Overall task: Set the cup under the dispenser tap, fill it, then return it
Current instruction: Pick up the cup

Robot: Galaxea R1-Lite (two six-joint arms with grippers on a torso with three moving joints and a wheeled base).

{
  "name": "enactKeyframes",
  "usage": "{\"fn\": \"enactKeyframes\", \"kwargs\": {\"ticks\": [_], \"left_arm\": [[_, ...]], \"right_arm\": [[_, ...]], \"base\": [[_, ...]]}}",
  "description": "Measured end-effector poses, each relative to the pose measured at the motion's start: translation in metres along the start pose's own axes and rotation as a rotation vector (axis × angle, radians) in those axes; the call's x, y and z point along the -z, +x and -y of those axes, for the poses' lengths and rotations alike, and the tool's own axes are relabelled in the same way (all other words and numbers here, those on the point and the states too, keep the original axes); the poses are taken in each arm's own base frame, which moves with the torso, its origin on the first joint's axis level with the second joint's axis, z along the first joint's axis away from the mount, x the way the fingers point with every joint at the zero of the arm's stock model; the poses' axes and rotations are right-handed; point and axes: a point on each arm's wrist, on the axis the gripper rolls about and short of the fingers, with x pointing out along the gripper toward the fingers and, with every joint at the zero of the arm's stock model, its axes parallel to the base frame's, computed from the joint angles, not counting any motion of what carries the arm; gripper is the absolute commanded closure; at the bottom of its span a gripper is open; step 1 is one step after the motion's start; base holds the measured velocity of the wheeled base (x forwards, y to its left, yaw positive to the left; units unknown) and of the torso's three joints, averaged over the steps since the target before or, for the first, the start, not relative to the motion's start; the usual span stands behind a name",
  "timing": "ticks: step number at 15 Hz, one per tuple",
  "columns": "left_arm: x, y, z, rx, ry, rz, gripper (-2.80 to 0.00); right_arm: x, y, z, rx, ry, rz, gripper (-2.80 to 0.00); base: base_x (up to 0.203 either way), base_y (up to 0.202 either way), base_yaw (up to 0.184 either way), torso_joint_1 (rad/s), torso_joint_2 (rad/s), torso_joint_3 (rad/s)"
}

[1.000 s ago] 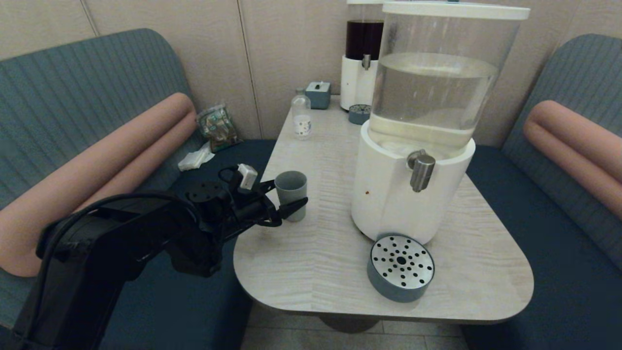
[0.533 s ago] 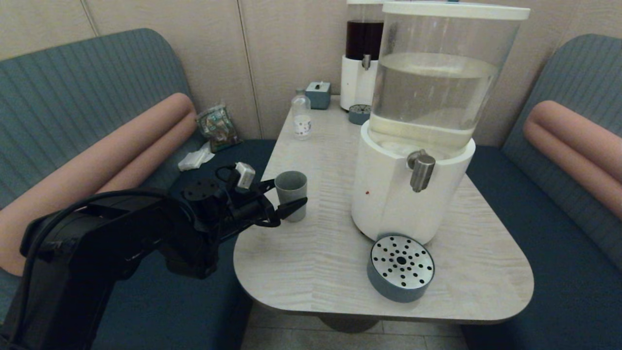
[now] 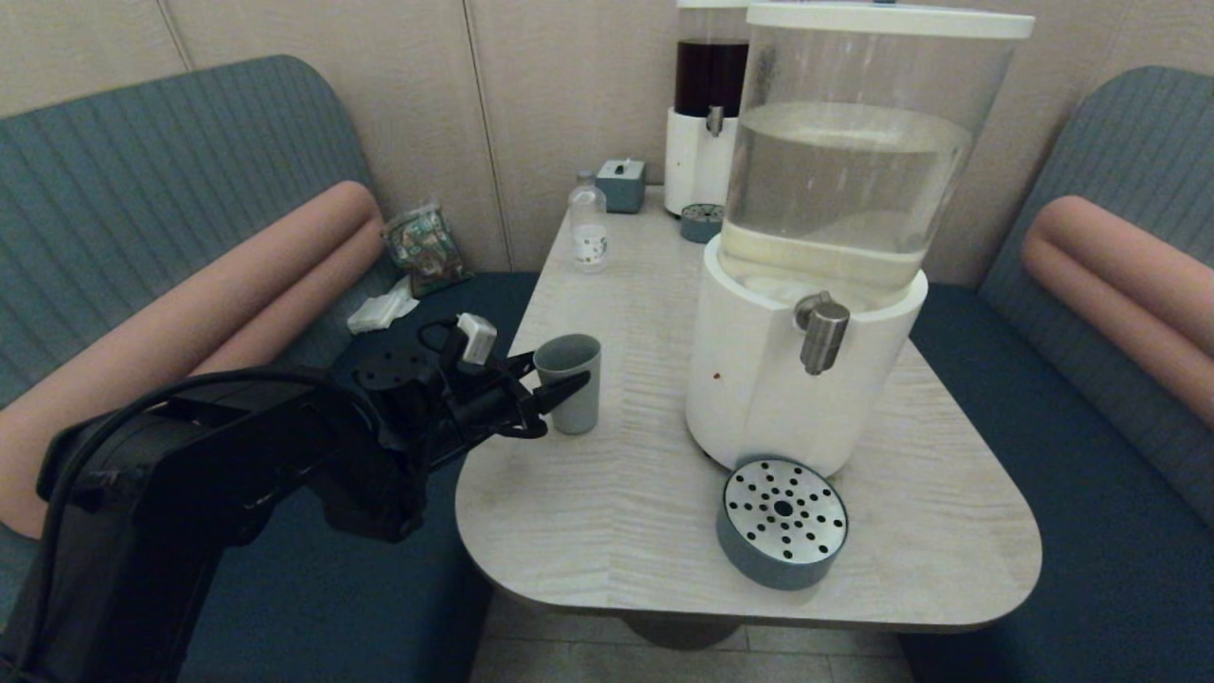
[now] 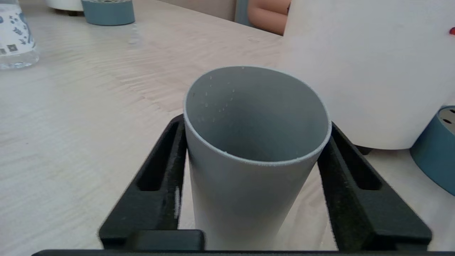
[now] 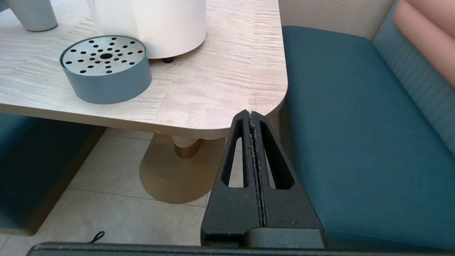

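Grey-blue cup [image 3: 569, 381] stands on the table [image 3: 607, 493], left of the tap [image 3: 821, 332], with the left gripper [image 3: 553, 379] around it. Left wrist view: both fingers [image 4: 161, 177] grasp the cup [image 4: 249, 160]. Right wrist view: right gripper [image 5: 253, 119] clenched, off the table edge.

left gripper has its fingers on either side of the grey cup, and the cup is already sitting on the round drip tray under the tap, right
Not quite. The left gripper does have its fingers either side of the cup, but the cup stands on the bare table, well to the left of the drip tray and the dispenser tap. The head view shows it.
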Motion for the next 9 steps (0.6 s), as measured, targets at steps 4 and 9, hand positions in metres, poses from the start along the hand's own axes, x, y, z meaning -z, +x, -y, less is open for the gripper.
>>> {"fn": "enactKeyframes", "kwargs": {"ticks": [4, 9], "left_arm": [[-0.003, 0.0, 0.001, 0.0, 0.003, 0.003, 0.0], [-0.047, -0.019, 0.024, 0.013, 0.01, 0.013, 0.0]], "right_arm": [[0.0, 0.0, 0.0, -0.001, 0.0, 0.0, 0.0], [0.0, 0.0, 0.0, 0.001, 0.0, 0.0, 0.0]], "base": [[0.0, 0.0, 0.0, 0.0, 0.0, 0.0], [0.0, 0.0, 0.0, 0.0, 0.0, 0.0]]}}
